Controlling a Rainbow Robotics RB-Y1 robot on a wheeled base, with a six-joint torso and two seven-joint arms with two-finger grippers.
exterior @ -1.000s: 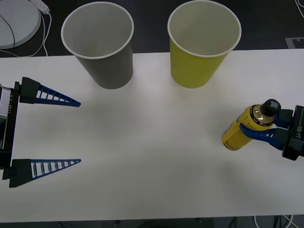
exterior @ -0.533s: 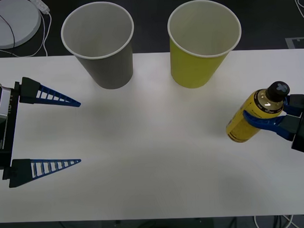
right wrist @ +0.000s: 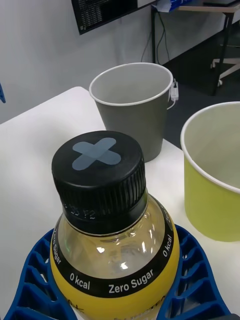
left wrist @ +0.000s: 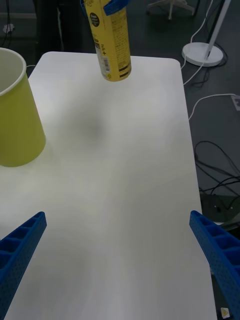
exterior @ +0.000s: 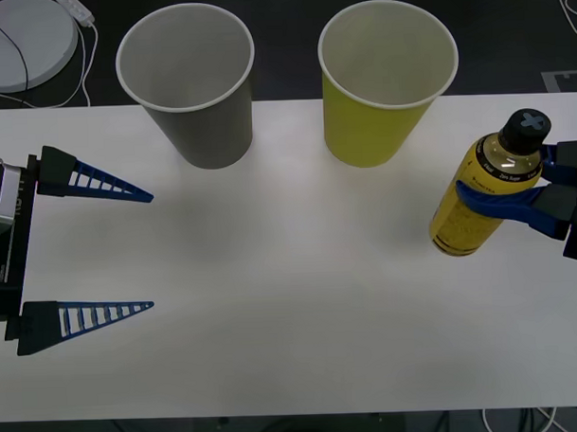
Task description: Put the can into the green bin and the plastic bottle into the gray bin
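Front view: plastic bottle point(exterior: 479, 196) within right gripper point(exterior: 513, 184).

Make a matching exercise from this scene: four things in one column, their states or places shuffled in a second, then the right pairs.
Things:
1. plastic bottle
2. gray bin
3. green bin
4. left gripper

States or places:
A. open, over the table's left side
B. back of the table, on the left
C. lifted off the table in the right gripper
D. back of the table, nearer the bottle

Pairs: 1-C, 2-B, 3-D, 4-A

white table point(exterior: 292, 311) carries the gray bin point(exterior: 191, 87) and green bin point(exterior: 383, 85), standing apart.
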